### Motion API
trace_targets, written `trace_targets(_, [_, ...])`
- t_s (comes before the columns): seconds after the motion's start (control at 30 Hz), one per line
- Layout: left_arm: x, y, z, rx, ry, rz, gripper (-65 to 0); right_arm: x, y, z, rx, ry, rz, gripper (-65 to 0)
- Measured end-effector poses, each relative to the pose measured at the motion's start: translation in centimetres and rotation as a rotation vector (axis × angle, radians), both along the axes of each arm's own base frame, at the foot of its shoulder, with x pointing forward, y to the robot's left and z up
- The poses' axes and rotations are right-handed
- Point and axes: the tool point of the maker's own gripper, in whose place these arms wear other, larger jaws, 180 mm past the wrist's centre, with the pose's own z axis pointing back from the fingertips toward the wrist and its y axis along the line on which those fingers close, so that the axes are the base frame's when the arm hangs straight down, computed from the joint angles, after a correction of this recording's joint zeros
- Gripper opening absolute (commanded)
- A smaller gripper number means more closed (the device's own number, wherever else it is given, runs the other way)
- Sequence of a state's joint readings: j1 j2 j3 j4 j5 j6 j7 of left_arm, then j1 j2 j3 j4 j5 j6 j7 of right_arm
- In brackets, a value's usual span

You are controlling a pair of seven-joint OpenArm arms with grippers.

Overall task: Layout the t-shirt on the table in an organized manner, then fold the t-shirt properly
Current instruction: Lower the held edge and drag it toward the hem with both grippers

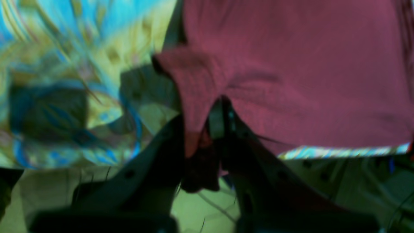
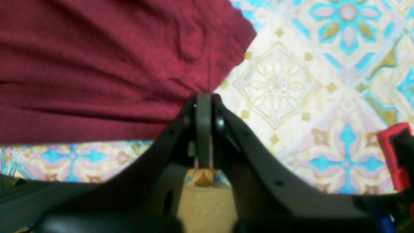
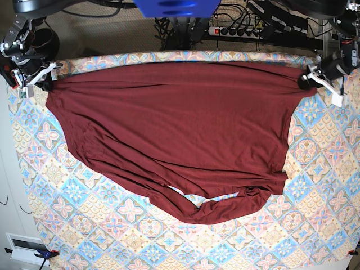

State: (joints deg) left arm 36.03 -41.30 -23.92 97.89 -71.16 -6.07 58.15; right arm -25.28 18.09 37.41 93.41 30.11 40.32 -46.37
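While stretched taut: creased maroon t-shirt (image 3: 174, 129).

Looked like a robotics lab or test cell, not a home. The table (image 3: 315, 236) wore a pastel tiled cloth held by a red clamp (image 2: 393, 155), a power strip (image 3: 239, 30) and tangled cables (image 3: 169, 25) sat on carpet behind it, and arm hardware stood at both far corners.
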Motion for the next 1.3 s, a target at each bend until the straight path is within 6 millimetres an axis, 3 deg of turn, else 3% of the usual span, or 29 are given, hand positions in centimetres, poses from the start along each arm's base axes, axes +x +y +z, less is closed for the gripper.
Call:
trace_targets(0.07, [0.9, 0.4, 0.8, -0.005, -0.035, 0.023, -65.0, 0.3, 0.1, 0.3, -0.004, -0.007, 0.006, -64.9])
trace_targets(0.3, [3.9, -1.6, 1.8, -0.111, -0.144, 0.081, -65.0, 0.5, 0.0, 0.0, -0.008, 0.020, 0.006, -64.9])
trace_targets(0.5, [5.7, -3.1, 1.7, -0.175, -0.194, 0.121, -65.0, 6.6, 0.3, 3.9, 0.000, -0.169, 0.010, -64.9])
trace_targets(0.63, [6.7, -2.1, 0.4, -0.206, -0.189, 0.201, -65.0, 5.7, 0.0, 2.4, -0.019, -0.057, 0.005, -64.9])
trace_targets(0.8, [7.4, -2.1, 0.1, -0.233, -0.190, 0.225, -65.0, 8.1, 0.1, 4.5, -0.009, -0.147, 0.012, -64.9])
trace_targets(1.03, [7.6, -2.0, 0.0, -0.232, -0.192, 0.228, -65.0, 7.1, 0.1, 3.5, -0.016, -0.099, 0.009, -64.9])
trace_targets(1.23, [11.2, -1.7, 2.5, -0.251, -0.291, 0.227, -65.0, 7.7, 0.1, 3.9, -0.009, -0.122, 0.006, -64.9])
trace_targets(1.3, [11.8, -1.3, 2.3, -0.261, -0.292, 0.246, -65.0, 7.6, 0.1, 3.9, -0.009, -0.119, 0.007, -64.9])
